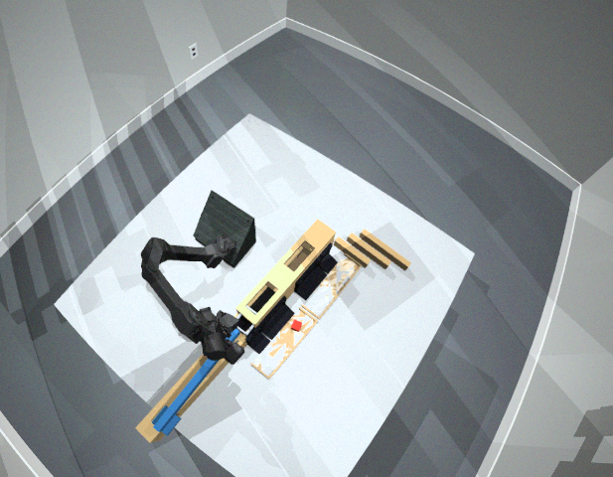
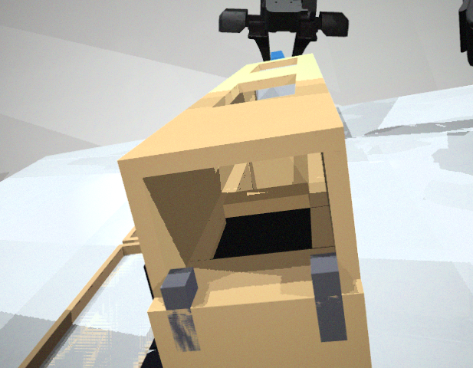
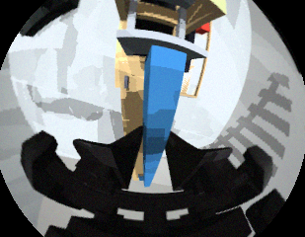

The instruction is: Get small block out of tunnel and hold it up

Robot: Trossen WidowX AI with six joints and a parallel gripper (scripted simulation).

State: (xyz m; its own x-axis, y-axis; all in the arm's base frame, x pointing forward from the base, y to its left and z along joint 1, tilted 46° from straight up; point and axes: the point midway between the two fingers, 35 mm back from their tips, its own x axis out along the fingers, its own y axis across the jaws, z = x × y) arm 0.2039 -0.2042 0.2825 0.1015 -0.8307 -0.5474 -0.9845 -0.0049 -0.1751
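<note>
Pinching blue handle [image 1: 196,382] [image 2: 277,54] [image 3: 164,99], gripper [image 1: 234,336] [image 2: 280,58] [image 3: 152,129] jaws snug either side; had cage [image 3: 134,37] at near mouth of tunnel [image 1: 278,279] [image 2: 244,119] [image 3: 218,9]; saw red block [image 1: 296,325] [image 3: 203,28] outside, in side tray [image 1: 291,352] [image 2: 95,277] [image 3: 203,74], probably the target; left grasping and lifting undone.
</note>
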